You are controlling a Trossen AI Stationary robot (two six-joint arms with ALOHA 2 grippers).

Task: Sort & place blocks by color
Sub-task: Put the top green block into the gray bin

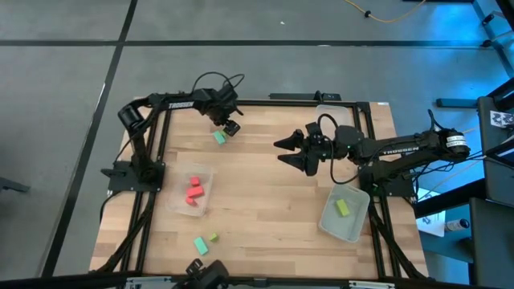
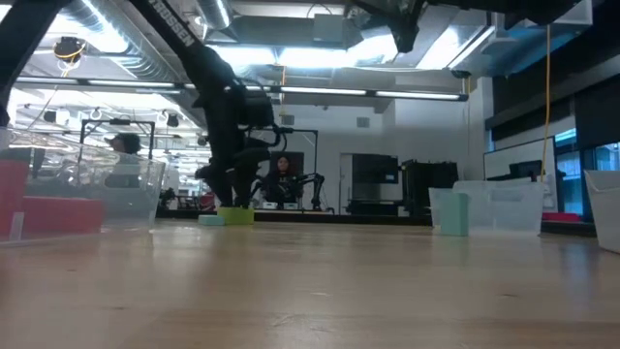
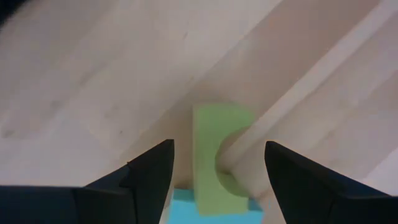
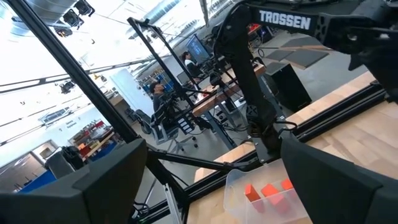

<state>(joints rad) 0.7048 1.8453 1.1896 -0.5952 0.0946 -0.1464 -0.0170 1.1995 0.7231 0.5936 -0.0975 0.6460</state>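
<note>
High view, starting at the near edge of the wooden table (image 1: 265, 233): a mint block (image 1: 201, 246) and a small yellow-green block (image 1: 214, 238) lie close together on the bare wood. Beyond them on the left, a clear tray (image 1: 208, 172) holds red blocks (image 1: 193, 191), which also show in the right wrist view (image 4: 268, 190). Over on the right, another clear tray (image 1: 331, 225) holds one yellow-green piece (image 1: 344, 208). Past that tray, the right gripper (image 1: 291, 152) hangs above the middle of the table, its fingers spread wide and holding nothing. Farthest back, the left gripper (image 1: 227, 128) is down at the board near the far edge, with a mint piece (image 1: 219, 138) just beside it. Its wrist view shows both fingers (image 3: 149, 171) parted, with a yellow-green arch-shaped block (image 3: 214, 155) resting beside a mint one (image 3: 180, 208) between them, touched by neither. A third tray (image 1: 329, 115) sits at the far right corner.
</note>
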